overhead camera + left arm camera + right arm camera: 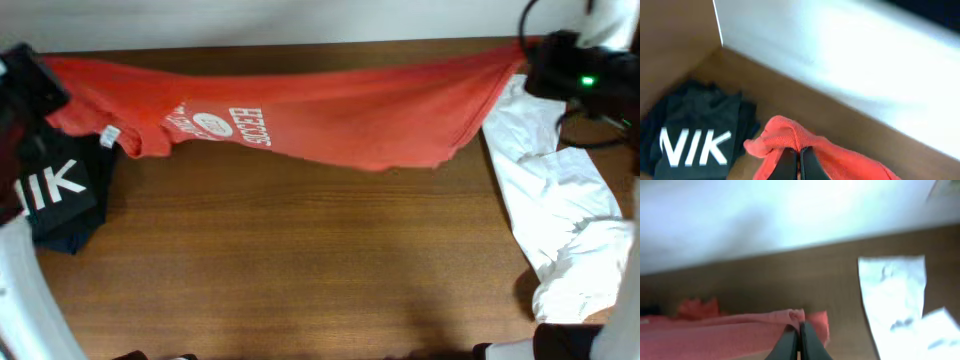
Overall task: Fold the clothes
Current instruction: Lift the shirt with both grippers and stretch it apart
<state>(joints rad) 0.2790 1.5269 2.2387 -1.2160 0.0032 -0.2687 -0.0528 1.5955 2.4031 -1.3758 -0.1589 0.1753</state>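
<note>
A red T-shirt (330, 115) with white print hangs stretched across the far side of the table, held at both ends. My left gripper (799, 152) is shut on its left end (790, 135), at the far left in the overhead view (40, 75). My right gripper (800, 327) is shut on its right end (740, 330), at the far right (535, 60). A dark garment with white letters (60, 190) lies at the left, under the red shirt's edge. A white garment (560, 200) lies crumpled at the right.
The brown wooden table (300, 270) runs to a white wall at the back (840, 55). The dark garment also shows in the left wrist view (695, 135), the white one in the right wrist view (900, 295).
</note>
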